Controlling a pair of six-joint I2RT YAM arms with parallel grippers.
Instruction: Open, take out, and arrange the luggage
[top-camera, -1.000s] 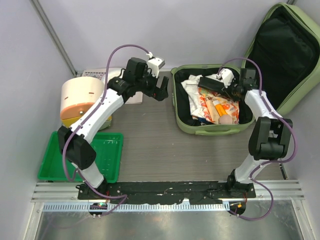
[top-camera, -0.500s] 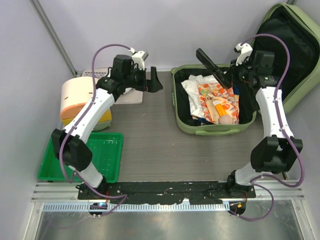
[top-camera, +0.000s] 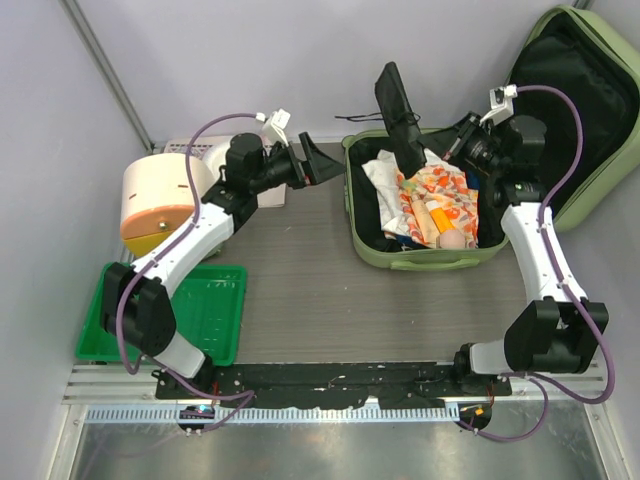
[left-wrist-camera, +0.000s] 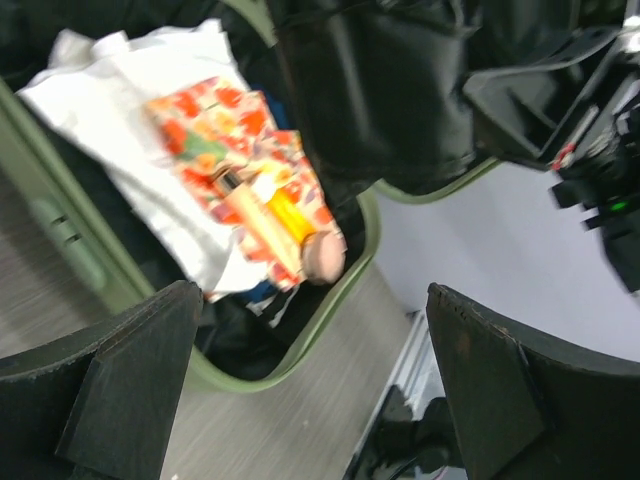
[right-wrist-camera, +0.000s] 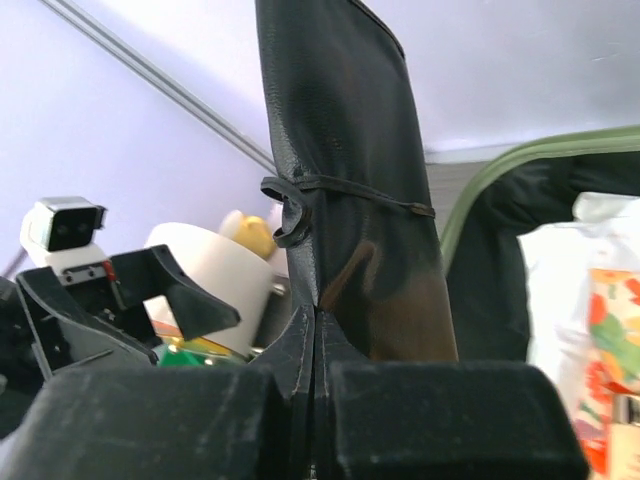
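My right gripper is pinched tight on the lower end of a black pouch tied round with a cord, holding it upright above the back of the luggage — the pale green case lies open on the table, its lid tipped up at its far right. My left gripper hangs just left of the luggage's back corner, fingers spread wide and holding nothing. Inside the luggage lie a white cloth and an orange patterned cloth.

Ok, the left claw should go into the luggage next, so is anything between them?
Nothing lies on the table between the open left claw and the luggage. Above its left side, though, hangs a black pouch, pinched in the right claw; it may block a high approach.
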